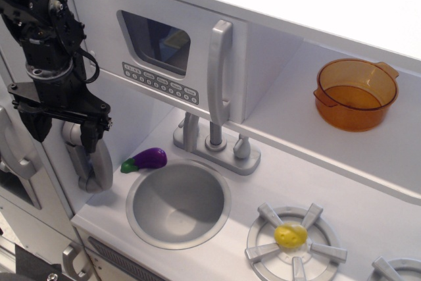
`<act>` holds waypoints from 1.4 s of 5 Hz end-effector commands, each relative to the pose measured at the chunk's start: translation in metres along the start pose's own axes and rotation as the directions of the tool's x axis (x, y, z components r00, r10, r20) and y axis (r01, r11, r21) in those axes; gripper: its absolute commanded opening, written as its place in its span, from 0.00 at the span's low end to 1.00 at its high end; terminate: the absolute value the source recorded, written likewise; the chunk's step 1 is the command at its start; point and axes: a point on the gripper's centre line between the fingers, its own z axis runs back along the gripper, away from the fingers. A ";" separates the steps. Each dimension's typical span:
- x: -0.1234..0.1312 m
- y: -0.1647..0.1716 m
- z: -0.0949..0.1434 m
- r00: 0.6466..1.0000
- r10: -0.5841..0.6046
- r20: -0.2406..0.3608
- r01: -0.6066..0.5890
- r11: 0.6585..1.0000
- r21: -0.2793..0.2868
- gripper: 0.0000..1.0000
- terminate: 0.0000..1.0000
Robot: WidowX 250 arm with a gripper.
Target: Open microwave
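Note:
The microwave (158,41) is a grey compartment at the upper middle, with a dark rounded window, a row of small buttons (161,83) and a long vertical handle (220,74) on its right edge. Its door looks shut and flush. My black gripper (64,128) hangs at the far left with its fingers (34,123) pointing down and spread apart, holding nothing. It is left of and below the microwave door, far from the handle.
A grey wall phone (89,162) hangs just behind the gripper. A purple eggplant (148,159) lies by the sink (177,202), with a faucet (214,143) behind it. An orange pot (355,93) stands on the right shelf. A yellow item (291,235) sits on the burner.

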 end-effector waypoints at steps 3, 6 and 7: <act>0.012 -0.062 0.062 0.999 -0.025 0.028 0.029 0.989 -0.147 1.00 0.00; 0.018 -0.122 0.102 0.984 -0.126 0.124 0.159 0.938 -0.308 1.00 0.00; 0.024 -0.129 0.109 0.976 -0.124 0.181 0.177 0.932 -0.317 1.00 0.00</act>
